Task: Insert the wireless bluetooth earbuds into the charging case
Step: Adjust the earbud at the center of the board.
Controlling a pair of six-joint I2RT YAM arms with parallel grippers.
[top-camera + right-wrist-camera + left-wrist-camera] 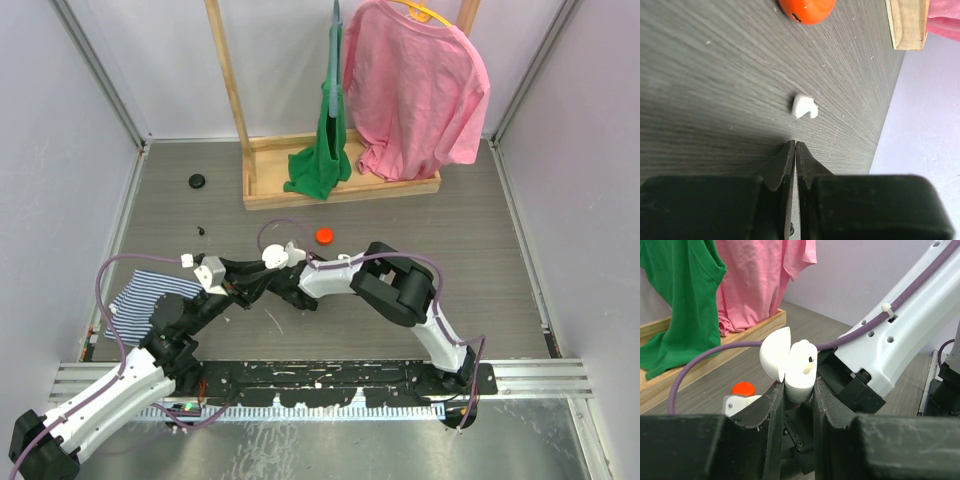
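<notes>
The left gripper [800,392] is pinching the white charging case [801,375] by its lower body and holding it upright above the grey table [450,230]. The case's lid [775,357] is flipped open to the left. What looks like 1 earbud sits in the case's open mouth, though I can't be sure from here. The right gripper [794,149] has its 2 fingers pressed together on nothing, tips low over the table. A loose white earbud [804,106] lies on the wood grain just ahead of those tips, apart from them. An orange cap [806,7] rests farther on, near the wooden rack's base [907,25]. A pink shirt [765,280] and a green shirt [680,300] hang on that rack.
</notes>
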